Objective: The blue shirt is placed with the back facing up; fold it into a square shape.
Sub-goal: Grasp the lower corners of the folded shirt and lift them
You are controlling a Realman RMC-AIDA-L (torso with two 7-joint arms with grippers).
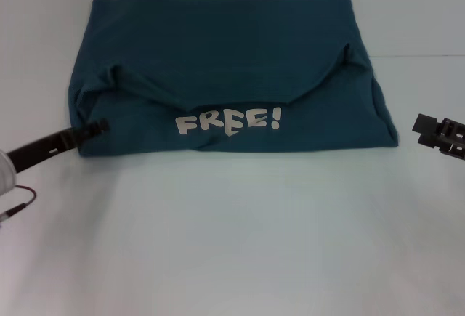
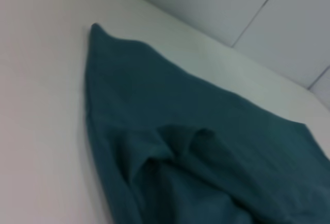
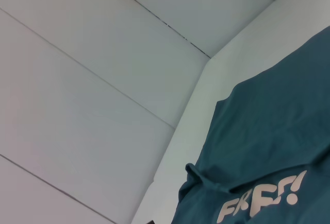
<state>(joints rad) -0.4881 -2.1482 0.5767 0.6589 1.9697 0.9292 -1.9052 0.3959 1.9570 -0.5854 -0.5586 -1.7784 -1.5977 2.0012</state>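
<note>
The blue shirt (image 1: 225, 62) lies on the white table, folded into a wide block. Its near part is turned up and over, so the white "FREE!" lettering (image 1: 229, 122) faces up near the front edge. Both sleeves are tucked in, leaving creases at the left and right. My left gripper (image 1: 98, 126) is low at the shirt's front-left corner, its tip against the cloth edge. My right gripper (image 1: 436, 133) is at the right, a short gap away from the shirt's right edge. The shirt also shows in the left wrist view (image 2: 206, 147) and the right wrist view (image 3: 273, 136).
The white table (image 1: 232, 243) stretches in front of the shirt. A panelled white wall (image 3: 103, 54) stands behind the table. A red and white cable (image 1: 18, 200) hangs by my left arm at the left edge.
</note>
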